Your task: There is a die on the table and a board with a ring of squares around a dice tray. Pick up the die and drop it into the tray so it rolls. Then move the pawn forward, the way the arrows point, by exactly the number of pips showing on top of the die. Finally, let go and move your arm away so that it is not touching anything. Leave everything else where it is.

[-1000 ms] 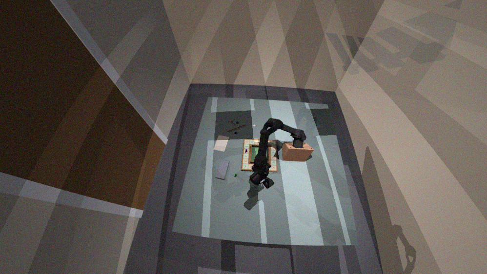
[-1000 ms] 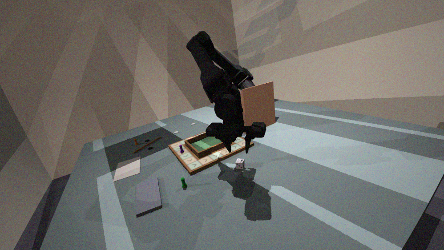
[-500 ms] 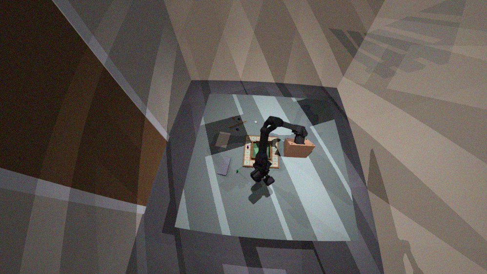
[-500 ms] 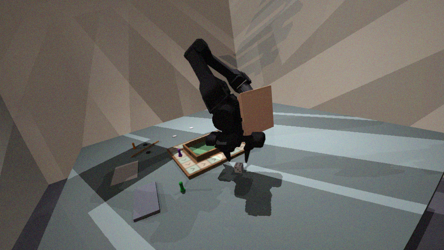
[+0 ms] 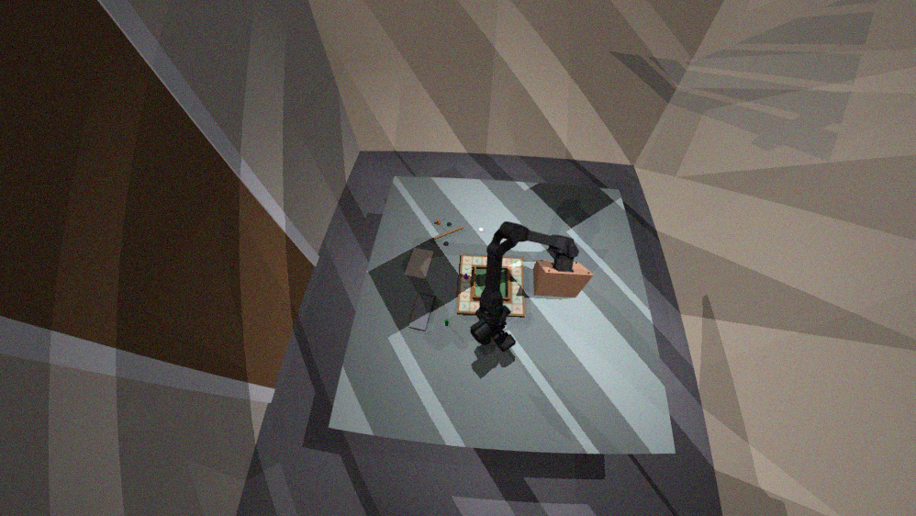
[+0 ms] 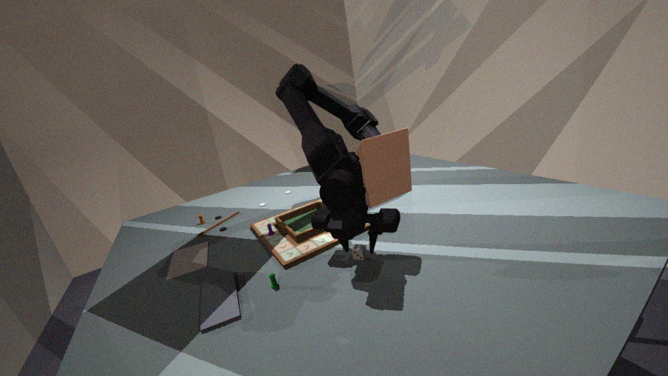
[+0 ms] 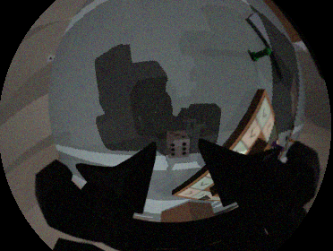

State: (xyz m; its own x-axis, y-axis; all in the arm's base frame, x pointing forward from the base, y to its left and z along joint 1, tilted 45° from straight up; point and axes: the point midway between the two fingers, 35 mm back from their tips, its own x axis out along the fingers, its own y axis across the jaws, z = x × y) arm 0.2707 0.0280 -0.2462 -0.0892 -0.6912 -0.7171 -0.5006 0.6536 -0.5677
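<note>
The die (image 6: 358, 252) (image 7: 178, 145) is pale with dark pips and sits on the table just off the board's near edge; the arm hides it in the top view. My gripper (image 5: 493, 336) (image 6: 359, 251) (image 7: 177, 143) is open, pointing down, its fingertips low on either side of the die, with a gap showing at each side in the wrist view. The board (image 5: 464, 306) (image 6: 290, 255) (image 7: 264, 117) has arrowed squares around the green-floored tray (image 5: 473, 289) (image 6: 303, 235), partly hidden by the arm. The purple pawn (image 5: 465, 276) (image 6: 270, 229) stands upright on the board's left side.
A green pawn (image 5: 446, 322) (image 6: 274, 281) (image 7: 260, 54) stands left of the die. A grey slab (image 5: 421, 312) (image 6: 221, 312) and pale card (image 5: 419, 263) (image 6: 189, 260) lie left of the board. A stick (image 5: 448, 233) (image 6: 219, 223), orange pawn (image 5: 438, 221) (image 6: 201, 219) and small discs lie farther back.
</note>
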